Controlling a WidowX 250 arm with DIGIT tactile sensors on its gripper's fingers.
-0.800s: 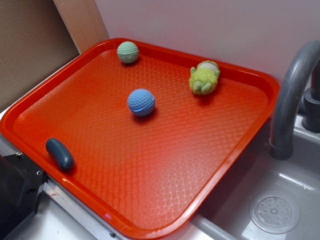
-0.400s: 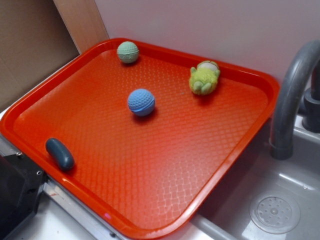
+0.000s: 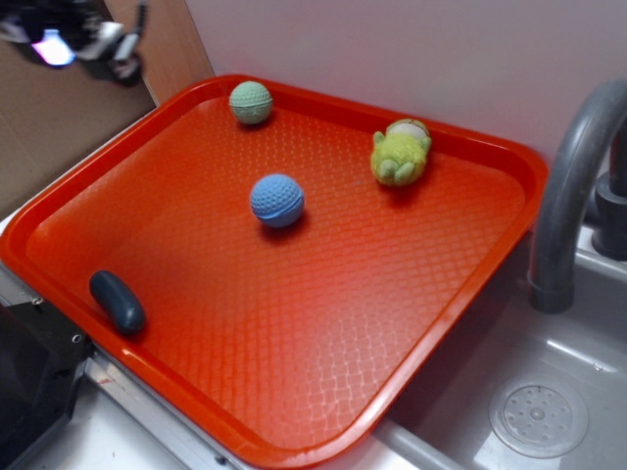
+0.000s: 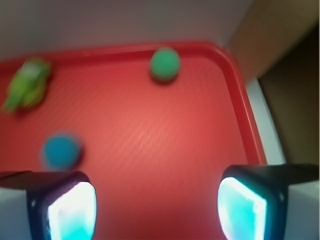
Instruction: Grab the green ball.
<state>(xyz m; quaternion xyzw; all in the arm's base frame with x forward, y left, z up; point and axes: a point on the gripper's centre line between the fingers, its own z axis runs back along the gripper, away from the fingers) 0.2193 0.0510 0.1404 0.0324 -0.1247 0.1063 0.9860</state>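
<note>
Fingers (image 4: 156, 210) stand spread and empty above the red tray (image 3: 509, 157), aimed toward the green ball (image 3: 251, 102) resting against its far-left rim, well apart from the blue ball (image 3: 277, 201).

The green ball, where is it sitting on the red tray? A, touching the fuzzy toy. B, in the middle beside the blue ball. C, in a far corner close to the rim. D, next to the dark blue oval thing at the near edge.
C: the green ball sits alone in a far corner of the tray, close to its rim, apart from the blue ball.
</note>
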